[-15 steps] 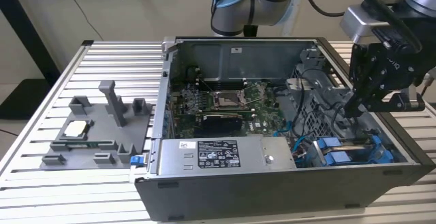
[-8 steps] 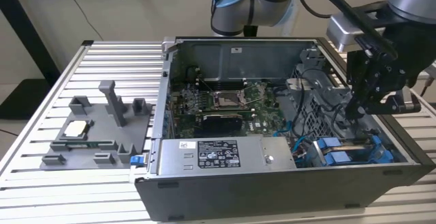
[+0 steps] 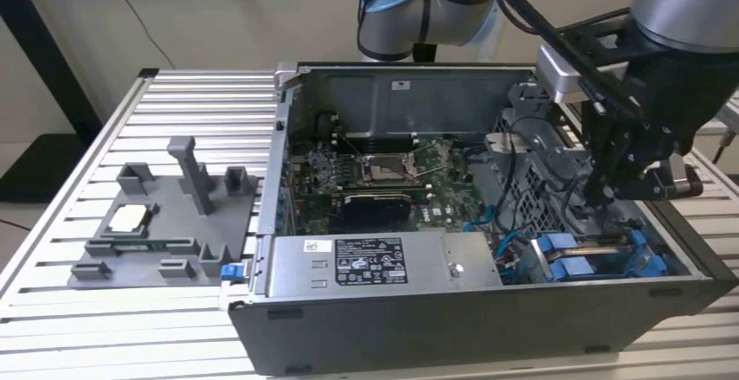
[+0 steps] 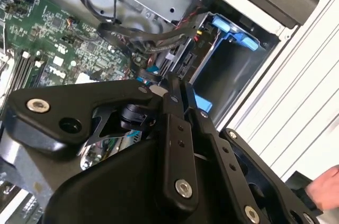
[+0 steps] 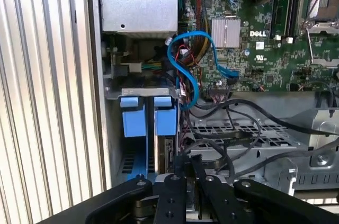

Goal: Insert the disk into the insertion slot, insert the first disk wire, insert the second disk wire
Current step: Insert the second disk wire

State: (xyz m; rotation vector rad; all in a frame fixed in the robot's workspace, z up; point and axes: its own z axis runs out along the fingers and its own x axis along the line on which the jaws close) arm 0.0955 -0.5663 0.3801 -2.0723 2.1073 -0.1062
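Gripper, fingers together, hovers above the disk seated in its slot; wires demand careful alignment.

This is a robotics lab or test workshop set up for computer assembly. An open dark grey metal computer case, its green motherboard and boxy silver power supply laid bare, sits on a bench of ribbed silver aluminium slats, with a grey plastic parts fixture near the bench's edge on the exterior view's left. A silver and pale blue jointed robot arm reaches in from the bench's far edge, against a plain beige wall.
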